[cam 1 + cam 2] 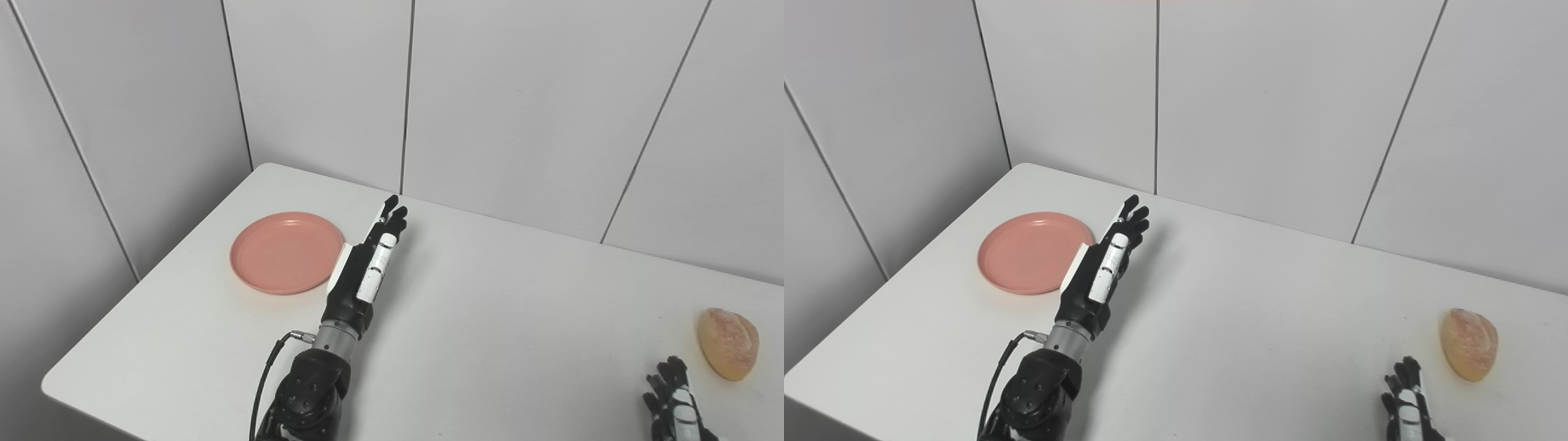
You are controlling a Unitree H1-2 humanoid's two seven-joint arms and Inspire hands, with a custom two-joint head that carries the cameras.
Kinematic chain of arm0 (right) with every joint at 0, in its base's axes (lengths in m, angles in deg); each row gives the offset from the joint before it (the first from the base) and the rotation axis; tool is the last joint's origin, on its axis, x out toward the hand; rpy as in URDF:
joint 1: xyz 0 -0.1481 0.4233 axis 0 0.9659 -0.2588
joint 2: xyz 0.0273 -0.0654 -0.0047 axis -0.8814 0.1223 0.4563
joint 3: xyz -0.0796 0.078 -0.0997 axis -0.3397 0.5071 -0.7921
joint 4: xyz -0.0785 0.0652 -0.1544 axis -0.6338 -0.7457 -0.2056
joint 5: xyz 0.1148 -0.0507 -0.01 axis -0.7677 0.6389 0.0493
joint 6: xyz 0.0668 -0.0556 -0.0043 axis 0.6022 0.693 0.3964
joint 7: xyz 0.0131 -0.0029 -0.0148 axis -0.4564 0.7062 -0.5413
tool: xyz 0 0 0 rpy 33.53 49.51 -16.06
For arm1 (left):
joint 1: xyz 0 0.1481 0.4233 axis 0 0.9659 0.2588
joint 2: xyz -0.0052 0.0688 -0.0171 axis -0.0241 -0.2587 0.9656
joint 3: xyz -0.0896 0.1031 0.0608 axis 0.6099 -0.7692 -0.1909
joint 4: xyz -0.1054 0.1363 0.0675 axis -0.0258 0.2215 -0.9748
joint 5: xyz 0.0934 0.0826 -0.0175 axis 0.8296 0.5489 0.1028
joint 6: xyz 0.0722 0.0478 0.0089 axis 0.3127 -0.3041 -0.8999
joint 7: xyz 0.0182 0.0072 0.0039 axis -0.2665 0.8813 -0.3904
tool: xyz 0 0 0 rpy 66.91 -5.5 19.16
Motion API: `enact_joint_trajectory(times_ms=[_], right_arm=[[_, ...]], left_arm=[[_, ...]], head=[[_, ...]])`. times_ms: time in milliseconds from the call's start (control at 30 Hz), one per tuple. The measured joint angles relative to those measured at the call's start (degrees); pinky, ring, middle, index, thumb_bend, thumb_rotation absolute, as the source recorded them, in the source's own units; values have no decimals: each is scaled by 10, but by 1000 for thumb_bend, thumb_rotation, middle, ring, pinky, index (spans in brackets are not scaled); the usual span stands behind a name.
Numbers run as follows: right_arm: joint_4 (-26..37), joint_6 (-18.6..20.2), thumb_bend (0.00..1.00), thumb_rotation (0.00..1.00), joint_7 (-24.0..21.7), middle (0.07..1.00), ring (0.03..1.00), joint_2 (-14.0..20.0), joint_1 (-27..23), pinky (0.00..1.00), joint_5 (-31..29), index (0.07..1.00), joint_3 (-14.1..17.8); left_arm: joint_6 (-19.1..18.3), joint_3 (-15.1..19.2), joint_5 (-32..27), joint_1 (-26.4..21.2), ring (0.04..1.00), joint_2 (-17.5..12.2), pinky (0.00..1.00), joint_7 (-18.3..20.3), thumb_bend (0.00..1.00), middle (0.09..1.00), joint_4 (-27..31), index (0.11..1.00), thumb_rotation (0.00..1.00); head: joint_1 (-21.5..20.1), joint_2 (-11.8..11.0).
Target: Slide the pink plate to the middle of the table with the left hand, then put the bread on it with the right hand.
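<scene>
A round pink plate (pixel 286 252) lies flat on the left part of the white table (pixel 490 318). My left hand (pixel 367 263) stretches out just to the plate's right, open, fingers straight and pointing toward the back wall, its palm edge close against the plate's rim. A golden bread roll (pixel 727 343) rests near the table's right edge. My right hand (pixel 674 404) sits low at the bottom right, a little left of and in front of the bread, holding nothing; only its fingers show.
Grey wall panels (pixel 520 110) close the table in at the back and on the left. The table's front left corner (pixel 55 386) is near the left arm's base. Bare tabletop spans between plate and bread.
</scene>
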Motion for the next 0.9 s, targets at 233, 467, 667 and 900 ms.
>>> enact_joint_trajectory(times_ms=[233, 467, 667, 900], right_arm=[[1, 2, 134, 1000, 0, 1000, 1000, 1, 0, 1000, 0, 1000, 0], [1, 4, 122, 1000, 0, 1000, 1000, 1, -1, 1000, 0, 1000, 1], [2, 6, 109, 1000, -3, 1000, 1000, 2, -1, 1000, -9, 1000, 4], [1, 7, 101, 1000, -7, 1000, 1000, 7, -1, 1000, -16, 1000, 5]], left_arm=[[-8, 33, -16, -33, 954, -24, 986, 0, 416, 967, -5, 965, 1000], [-20, 58, -22, -54, 918, -37, 925, -11, 421, 937, -4, 935, 1000], [-31, 85, -34, -75, 917, -58, 923, -19, 438, 936, -10, 936, 1000], [-42, 106, -52, -97, 918, -90, 904, -19, 422, 923, -37, 927, 1000]], head=[[6, -3], [11, -10], [17, -16], [23, -20]])
